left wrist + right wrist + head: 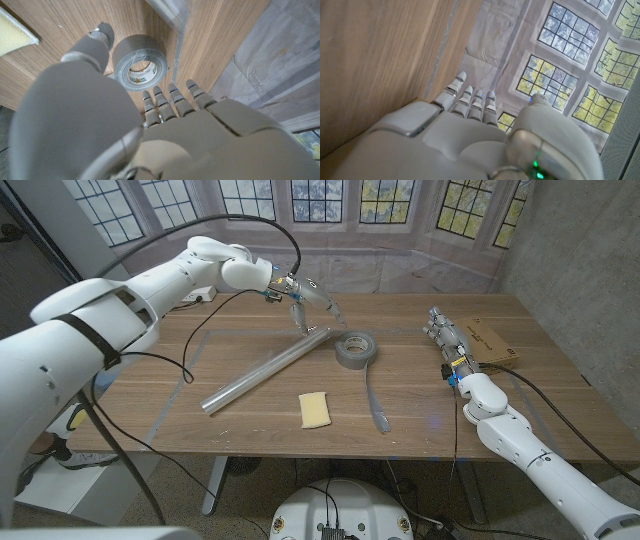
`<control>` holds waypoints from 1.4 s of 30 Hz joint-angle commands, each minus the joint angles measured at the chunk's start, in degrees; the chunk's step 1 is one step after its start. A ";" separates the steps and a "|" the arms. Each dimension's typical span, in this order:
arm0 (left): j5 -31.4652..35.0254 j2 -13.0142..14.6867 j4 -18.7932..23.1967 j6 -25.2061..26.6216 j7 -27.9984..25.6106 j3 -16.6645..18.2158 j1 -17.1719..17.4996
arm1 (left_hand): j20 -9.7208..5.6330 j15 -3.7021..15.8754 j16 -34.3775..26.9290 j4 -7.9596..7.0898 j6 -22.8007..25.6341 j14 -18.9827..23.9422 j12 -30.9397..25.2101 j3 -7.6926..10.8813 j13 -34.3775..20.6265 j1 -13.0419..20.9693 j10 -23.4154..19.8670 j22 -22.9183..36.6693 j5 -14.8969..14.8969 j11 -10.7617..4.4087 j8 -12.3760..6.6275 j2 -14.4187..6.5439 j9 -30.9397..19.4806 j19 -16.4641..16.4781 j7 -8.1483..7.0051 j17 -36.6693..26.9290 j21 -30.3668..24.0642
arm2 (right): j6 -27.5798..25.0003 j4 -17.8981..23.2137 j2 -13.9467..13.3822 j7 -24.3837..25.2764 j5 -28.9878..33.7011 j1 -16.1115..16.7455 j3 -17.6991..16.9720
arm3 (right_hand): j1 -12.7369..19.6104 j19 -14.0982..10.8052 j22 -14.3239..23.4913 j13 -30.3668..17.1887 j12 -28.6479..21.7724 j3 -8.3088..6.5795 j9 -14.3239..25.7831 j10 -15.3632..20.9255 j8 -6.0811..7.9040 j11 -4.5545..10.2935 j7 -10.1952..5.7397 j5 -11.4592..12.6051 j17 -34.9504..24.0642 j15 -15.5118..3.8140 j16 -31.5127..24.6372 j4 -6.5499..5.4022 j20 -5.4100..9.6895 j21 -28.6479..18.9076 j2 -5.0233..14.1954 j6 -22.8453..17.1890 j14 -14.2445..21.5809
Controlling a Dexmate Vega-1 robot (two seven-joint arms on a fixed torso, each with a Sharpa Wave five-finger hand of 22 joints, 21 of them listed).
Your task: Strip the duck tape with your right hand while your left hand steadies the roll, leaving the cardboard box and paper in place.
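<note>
Tape roll: the grey roll [355, 349] lies flat near the middle of the bench [250, 425], toward the far edge; its cardboard core faces up in the left wrist view.
Tape strip: a long grey strip [375, 405] lies on the bench from the roll toward the near edge; whether it is attached to the roll I cannot tell.
Left hand: the left hand [305, 302] hangs above the bench just beside the roll, on its far-left side, fingers [172, 102] straight and spread a little, holding nothing and not touching the roll.
Right hand: the right hand [445, 338] is near the right edge, well apart from the roll, fingers [470, 102] straight and close together, holding nothing.
Cardboard box: a flat brown box [495, 345] lies by the far right corner, just beyond the right hand.
Other things: a clear plastic tube lies slantwise left of the roll; a yellow sponge [315, 409] sits near the near edge.
Progress: neither steadying nor stripping is under way; both grasps are left to do, judging by the idle hands.
</note>
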State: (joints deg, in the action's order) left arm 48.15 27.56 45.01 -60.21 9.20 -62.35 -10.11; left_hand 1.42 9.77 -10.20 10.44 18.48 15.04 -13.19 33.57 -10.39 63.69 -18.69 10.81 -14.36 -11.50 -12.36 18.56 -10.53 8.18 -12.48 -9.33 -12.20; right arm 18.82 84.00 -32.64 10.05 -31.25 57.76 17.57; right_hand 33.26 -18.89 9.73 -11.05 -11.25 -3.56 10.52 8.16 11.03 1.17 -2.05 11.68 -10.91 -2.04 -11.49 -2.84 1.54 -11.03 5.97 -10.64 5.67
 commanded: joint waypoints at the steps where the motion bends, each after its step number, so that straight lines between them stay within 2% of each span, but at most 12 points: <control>1: 1.01 -4.64 -8.87 -2.00 -5.59 -6.26 -4.12 | -0.85 3.09 -0.13 -0.20 2.02 4.54 -0.33 -1.17 -0.03 22.53 -1.20 0.11 -0.45 1.03 -0.13 -21.34 -0.04 0.48 0.45 -0.17 -0.66 | 0.06 -0.49 0.01 -0.18 -0.17 -0.41 -0.11 | 0.34 -0.36 0.16 -0.24 -0.28 -0.31 0.18 0.22 0.23 0.27 -0.11 0.25 -0.17 -2.78 -0.04 0.31 -0.34 -0.12 -0.20 -0.47 0.51; 14: -0.48 -9.42 -17.51 -2.95 -8.96 -13.31 -7.12 | -1.61 3.10 -0.03 -0.42 2.06 5.28 0.13 -2.44 0.02 22.67 -1.47 0.12 -0.39 1.29 0.59 -21.11 0.03 1.03 0.73 -0.10 -0.94 | 0.31 -1.16 0.18 -0.91 -0.24 -1.60 0.01 | -0.21 -0.44 0.16 -0.24 -0.22 -0.25 0.19 0.20 0.22 0.10 0.00 0.27 -0.30 -2.68 -0.08 0.06 -0.39 -0.13 0.14 -0.53 0.45; 19: -1.25 -10.76 -19.06 -2.71 -9.14 -15.70 -7.67 | -1.85 3.08 0.03 -0.47 2.13 5.29 0.23 -2.69 0.02 22.63 -1.46 0.11 -0.37 1.24 0.67 -21.04 0.03 0.96 0.72 -0.08 -0.91 | 1.13 -1.56 0.87 -0.84 -0.48 -1.55 0.01 | -1.31 -0.48 0.17 -0.22 -0.21 -0.22 0.21 0.29 0.25 -0.16 0.44 0.31 -0.53 -2.53 -0.23 -0.69 -0.07 -0.14 1.09 -0.68 0.47; 20: -1.45 -10.82 -19.18 -2.72 -9.26 -16.05 -7.78 | -1.90 3.09 0.04 -0.50 2.04 5.33 0.28 -2.80 0.02 22.64 -1.46 0.11 -0.38 1.64 0.77 -21.06 0.04 0.96 0.81 -0.08 -0.92 | 1.19 -1.59 0.89 -0.84 -0.47 -1.56 0.01 | -1.55 -0.53 0.18 -0.22 -0.21 -0.24 0.22 0.29 0.26 -0.17 0.45 0.33 -0.57 -2.52 -0.27 -0.87 -0.05 -0.16 1.36 -0.74 0.52; 21: -1.71 -11.02 -19.52 -2.65 -9.44 -16.38 -7.78 | -1.96 3.10 0.04 -0.52 1.88 5.37 0.35 -2.89 0.02 22.65 -1.38 0.10 -0.37 1.85 0.87 -21.08 0.04 0.92 0.92 -0.08 -0.90 | 1.46 -1.79 1.08 -0.94 -0.59 -1.59 -0.01 | -1.96 -0.55 0.19 -0.21 -0.18 -0.28 0.22 0.27 0.31 -0.16 0.47 0.37 -0.64 -2.56 -0.32 -1.19 0.00 -0.17 1.83 -0.89 0.51; 22: -1.32 -11.30 -19.63 -2.39 -10.05 -17.08 -7.84 | -1.96 3.06 0.06 -0.55 1.85 5.37 0.38 -3.00 0.02 22.60 -1.38 0.10 -0.36 1.88 0.92 -21.05 0.04 0.92 0.96 -0.08 -0.90 | 1.95 -2.17 1.49 -1.02 -0.77 -1.71 -0.02 | -3.26 -0.64 0.21 -0.19 -0.23 -0.41 0.24 0.49 0.34 -0.01 0.54 0.50 -0.84 -2.59 -0.48 -2.21 0.12 -0.21 3.20 -1.12 0.62; 27: -1.23 -12.41 -20.89 -1.80 -12.09 -19.38 -8.33 | -1.92 3.08 0.11 -0.64 1.79 5.39 0.52 -3.33 0.01 22.52 -1.37 0.09 -0.32 1.66 1.05 -21.05 0.04 0.76 1.03 -0.07 -0.84 | 2.32 -2.75 1.91 -1.55 -0.99 -2.23 0.16 | -4.57 -0.66 0.21 -0.17 -0.24 -0.53 0.24 0.69 0.43 -0.01 0.40 0.65 -1.01 -2.66 -0.57 -3.24 0.42 -0.21 4.19 -1.58 0.58; 39: -2.30 -14.61 -23.26 0.51 -15.38 -23.87 -9.13 | -2.15 3.17 0.06 -0.61 1.83 5.72 0.66 -3.69 0.00 22.86 -1.62 0.08 -0.27 1.52 1.22 -21.45 0.04 0.85 0.99 -0.10 -0.89 | 3.12 -3.53 2.69 -1.35 -0.91 -2.82 0.24 | -5.74 -0.69 0.19 -0.16 -0.27 -0.54 0.22 0.91 0.38 -0.27 0.59 0.73 -1.10 -2.50 -0.62 -4.04 0.36 -0.20 4.32 -1.71 0.63; 42: -3.47 -15.12 -23.59 1.37 -14.82 -24.44 -9.10 | -2.21 3.05 0.15 -0.63 1.69 5.69 0.85 -4.08 -0.01 22.85 -1.48 0.07 -0.19 2.44 1.35 -21.36 0.03 0.94 1.71 -0.06 -0.93 | 2.95 -3.59 2.65 -1.77 -1.32 -2.82 0.23 | -5.87 -0.66 0.18 -0.15 -0.27 -0.53 0.22 0.94 0.35 -0.25 0.58 0.73 -1.09 -2.47 -0.60 -4.11 0.34 -0.18 4.23 -1.68 0.63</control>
State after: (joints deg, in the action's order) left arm 46.45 14.45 23.47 -61.11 -4.36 -83.29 -18.69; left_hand -0.42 10.04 -10.20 9.88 20.13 17.24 -12.49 29.91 -10.41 64.27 -19.96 10.79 -14.36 -9.89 -11.41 19.13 -10.40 8.79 -11.54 -9.34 -13.04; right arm 21.35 81.04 -30.50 8.76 -32.04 55.27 17.74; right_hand 27.81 -19.19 9.73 -11.05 -11.25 -4.20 10.52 8.56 11.26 1.16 -1.31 12.13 -11.87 -2.04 -11.89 -6.51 1.65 -11.03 10.35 -11.99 5.66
